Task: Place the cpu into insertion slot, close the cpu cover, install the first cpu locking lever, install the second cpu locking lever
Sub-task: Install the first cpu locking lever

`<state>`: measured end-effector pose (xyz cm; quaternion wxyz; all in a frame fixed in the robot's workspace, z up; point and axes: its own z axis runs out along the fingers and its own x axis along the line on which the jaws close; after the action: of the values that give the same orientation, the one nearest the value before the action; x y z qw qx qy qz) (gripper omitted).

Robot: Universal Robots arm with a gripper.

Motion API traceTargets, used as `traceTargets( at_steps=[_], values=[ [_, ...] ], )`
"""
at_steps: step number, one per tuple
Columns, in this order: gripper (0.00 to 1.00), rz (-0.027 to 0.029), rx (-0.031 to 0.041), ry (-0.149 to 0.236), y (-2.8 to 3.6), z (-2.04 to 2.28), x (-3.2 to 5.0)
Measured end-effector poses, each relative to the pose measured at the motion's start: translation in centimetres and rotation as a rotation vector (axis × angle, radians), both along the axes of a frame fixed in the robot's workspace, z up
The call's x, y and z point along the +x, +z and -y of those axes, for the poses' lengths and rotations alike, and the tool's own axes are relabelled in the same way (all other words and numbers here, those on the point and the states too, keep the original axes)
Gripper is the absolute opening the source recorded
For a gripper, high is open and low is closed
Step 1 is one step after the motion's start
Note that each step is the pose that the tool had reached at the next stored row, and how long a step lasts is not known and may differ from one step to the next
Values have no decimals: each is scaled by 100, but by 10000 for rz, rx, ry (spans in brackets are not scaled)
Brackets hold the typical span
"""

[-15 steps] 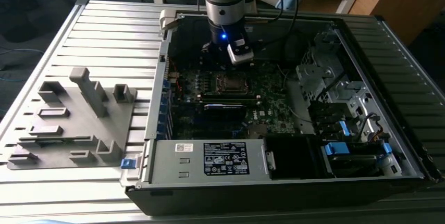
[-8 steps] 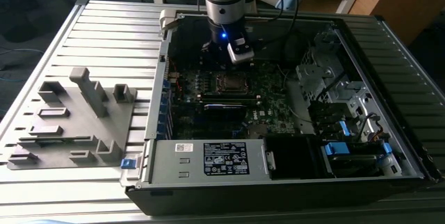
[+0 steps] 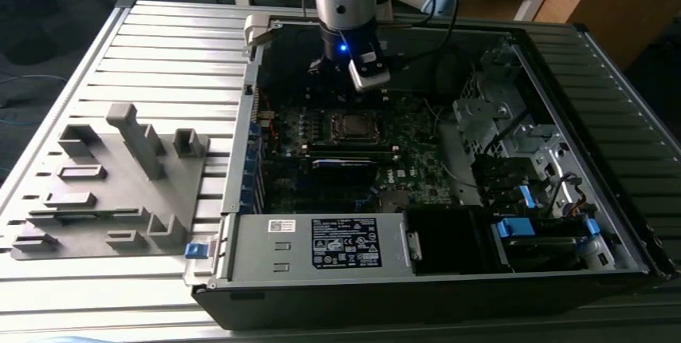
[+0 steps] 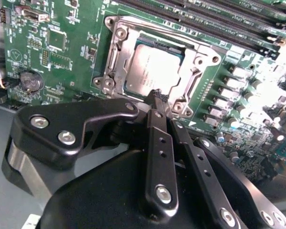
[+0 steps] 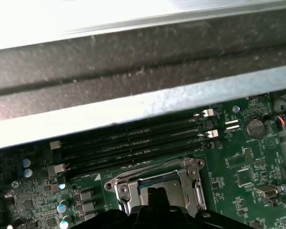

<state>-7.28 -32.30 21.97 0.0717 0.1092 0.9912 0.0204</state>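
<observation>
Cpu [image 4: 155, 71] sits in the insertion slot [image 4: 118, 62] with the cpu cover [image 4: 193, 71] closed over its edges, plain in the second wrist view. Exterior view shows the whole computer case [image 3: 319, 243]. Gripper [image 4: 156, 98], fingers pressed together, holds nothing above the socket's edge.

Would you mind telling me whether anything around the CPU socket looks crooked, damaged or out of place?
Nothing stands out. In the second wrist view the cpu lies flat and square in the insertion slot, with the cpu cover down around it and the gripper by the socket's edge.
</observation>
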Motion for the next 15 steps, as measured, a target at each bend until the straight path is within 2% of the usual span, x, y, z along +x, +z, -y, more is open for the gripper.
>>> traceTargets(
  at_steps=[3,4,5,8,9,15],
  values=[
    [11,-6,0,0,0,0,0],
    [11,-45,0,2,0,0,1],
    [11,-151,-3,1,0,0,2],
    [11,-599,-3,0,-3,0,7],
    [11,-633,-5,0,-2,1,7],
    [11,-639,-2,4,-4,0,31]
  ],
)
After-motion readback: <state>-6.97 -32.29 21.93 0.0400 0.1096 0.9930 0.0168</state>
